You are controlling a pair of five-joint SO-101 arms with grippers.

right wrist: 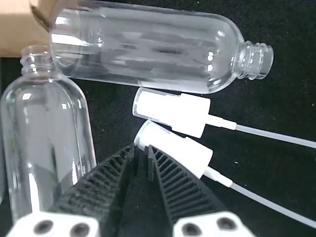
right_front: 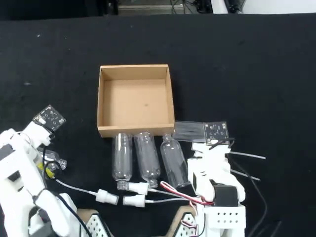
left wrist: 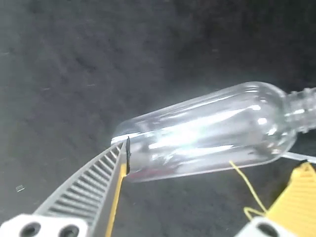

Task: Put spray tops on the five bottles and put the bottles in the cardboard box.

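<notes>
The cardboard box (right_front: 136,98) stands open in the middle of the table. Three clear bottles (right_front: 147,158) without tops lie side by side at its near wall. Another clear bottle (left wrist: 207,133) lies on the black cloth at the far left, between the spread fingers of my left gripper (left wrist: 212,160); one ridged finger (left wrist: 98,180) is at the bottle's base. My right gripper (right wrist: 141,148) has its black fingers together, tips at the head of a white spray top (right wrist: 173,153). A second spray top (right wrist: 173,113) lies next to it, below a bottle (right wrist: 148,47).
White spray tops (right_front: 106,196) with long thin tubes lie near the front edge between the arms. More thin tubes (right_front: 247,155) lie right of the right arm. A fifth clear bottle lies by the box's near right corner. The black cloth (right_front: 256,74) is bare at the back.
</notes>
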